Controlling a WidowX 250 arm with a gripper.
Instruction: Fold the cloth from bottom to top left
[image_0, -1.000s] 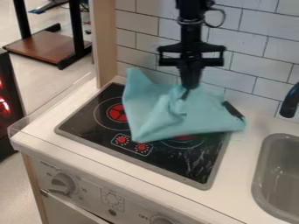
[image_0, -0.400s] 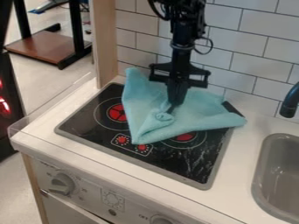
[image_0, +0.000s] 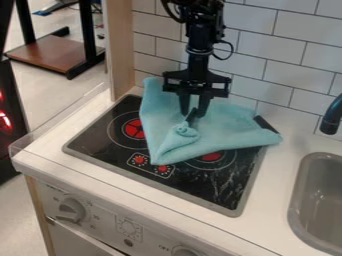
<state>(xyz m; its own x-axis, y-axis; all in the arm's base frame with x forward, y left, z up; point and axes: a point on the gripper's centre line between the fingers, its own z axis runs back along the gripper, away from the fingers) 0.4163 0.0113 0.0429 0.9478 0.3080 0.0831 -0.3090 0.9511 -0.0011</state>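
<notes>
The black gripper (image_0: 192, 114) hangs over the back half of the stove, its two fingers apart around a dark strip, low over the cloth. The light blue cloth (image_0: 227, 130) lies on the rear part of the black cooktop, with one corner toward the back left and another reaching right past a dark object. A small twisted bunch of fabric stands up just below the fingertips. I cannot tell whether the fingertips touch the cloth.
The black cooktop (image_0: 200, 187) has a grey rim and red burner marks. A grey sink (image_0: 320, 195) with a dark faucet (image_0: 331, 117) is at the right. White wall tiles (image_0: 294, 65) rise behind, and a wooden post (image_0: 121, 47) stands at the back left.
The gripper has come down and a little left, and its fingers have opened. The cloth's raised middle has sunk and now lies lower, bunched on the stove.
</notes>
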